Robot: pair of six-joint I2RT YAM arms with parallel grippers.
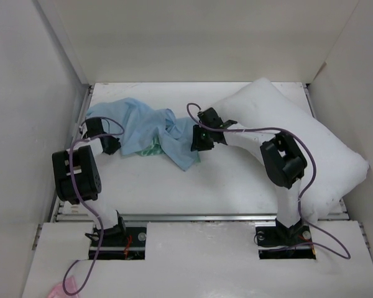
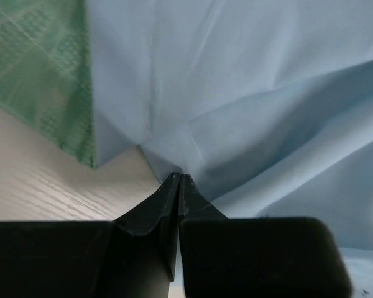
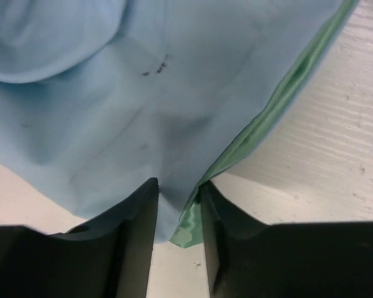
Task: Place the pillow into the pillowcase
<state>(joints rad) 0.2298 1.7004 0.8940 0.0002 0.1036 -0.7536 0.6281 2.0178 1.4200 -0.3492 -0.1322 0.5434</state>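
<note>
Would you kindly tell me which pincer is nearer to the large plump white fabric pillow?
The right. The right pincer sits just left of the pillow, at the pale blue and teal fabric pillowcase; the left pincer is at that cloth's opposite end.

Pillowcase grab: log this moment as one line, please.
left claw: shut on pillowcase edge | right claw: open, hem between its jaws | pillow: outside the case, table's right side
</note>
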